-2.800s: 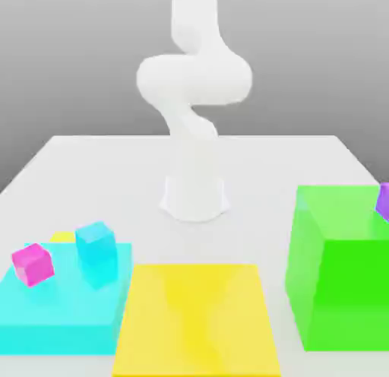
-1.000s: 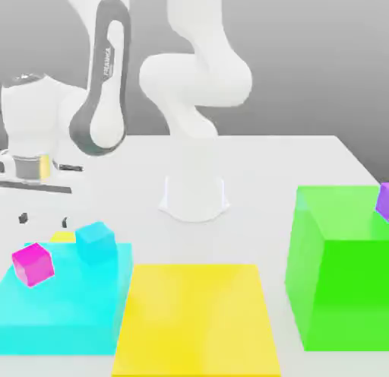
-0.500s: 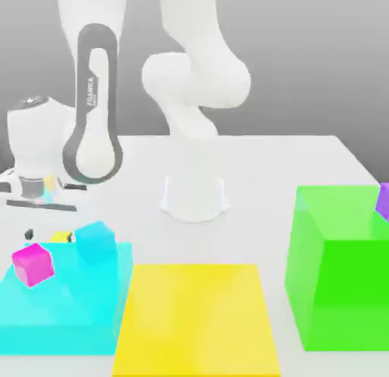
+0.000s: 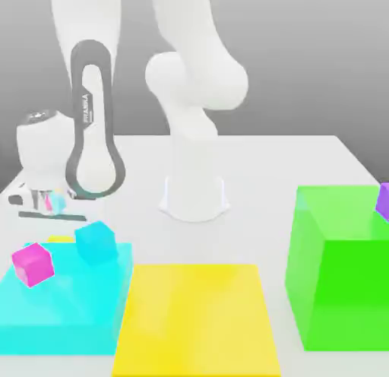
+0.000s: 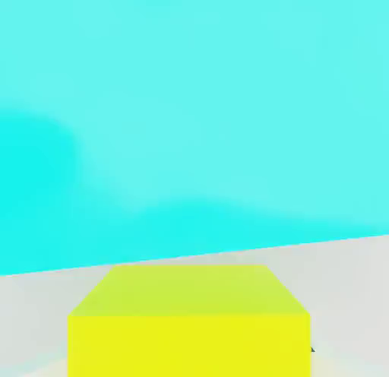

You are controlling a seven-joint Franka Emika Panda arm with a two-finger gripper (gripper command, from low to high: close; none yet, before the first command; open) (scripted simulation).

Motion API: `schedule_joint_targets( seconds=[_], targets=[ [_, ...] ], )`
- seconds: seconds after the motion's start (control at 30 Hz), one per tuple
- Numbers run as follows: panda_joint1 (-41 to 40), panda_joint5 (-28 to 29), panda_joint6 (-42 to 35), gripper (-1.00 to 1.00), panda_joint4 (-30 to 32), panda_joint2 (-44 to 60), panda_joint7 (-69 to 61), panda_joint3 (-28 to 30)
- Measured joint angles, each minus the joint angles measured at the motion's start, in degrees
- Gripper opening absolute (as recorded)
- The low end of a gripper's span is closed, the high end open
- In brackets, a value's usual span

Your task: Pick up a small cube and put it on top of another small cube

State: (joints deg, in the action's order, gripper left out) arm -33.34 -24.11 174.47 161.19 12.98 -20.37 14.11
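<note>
- Gripper [image 4: 53, 216] low over the table [image 4: 304, 163], behind the cyan slab [image 4: 61, 307]; finger spacing can't be made out, nor any grip.
- Small yellow cube [image 5: 190, 322] sits directly under the hand, beside the slab's wall.
- Magenta cube [image 4: 33, 264] and cyan cube [image 4: 96, 242] on the slab.

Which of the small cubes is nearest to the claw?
The yellow cube: it sits right at the claw, behind the cyan block; the magenta cube sits farther off.

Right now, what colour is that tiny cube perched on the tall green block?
Purple. The tiny cube shows at the exterior view's right edge, atop the green block.
</note>
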Motion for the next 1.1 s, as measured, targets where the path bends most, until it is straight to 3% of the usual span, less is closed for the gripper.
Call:
schedule_joint_targets(
  seconds=[0.2, 0.5, 0.7, 0.97, 1.1],
  targets=[
    [7.6, 10.5, -3.0, -1.0, 0.3, -4.6, 7.4, 10.4],
    [9.7, 24.5, -7.1, -1.0, 1.0, -10.8, 17.6, 16.1],
    [9.3, 27.8, -9.2, -1.0, 2.0, -13.5, 20.2, 16.5],
    [9.6, 27.6, -10.6, -1.0, 4.0, -14.7, 20.6, 16.3],
    [9.9, 29.2, -14.7, -1.0, 1.0, -15.6, 22.9, 14.5]
  ],
)
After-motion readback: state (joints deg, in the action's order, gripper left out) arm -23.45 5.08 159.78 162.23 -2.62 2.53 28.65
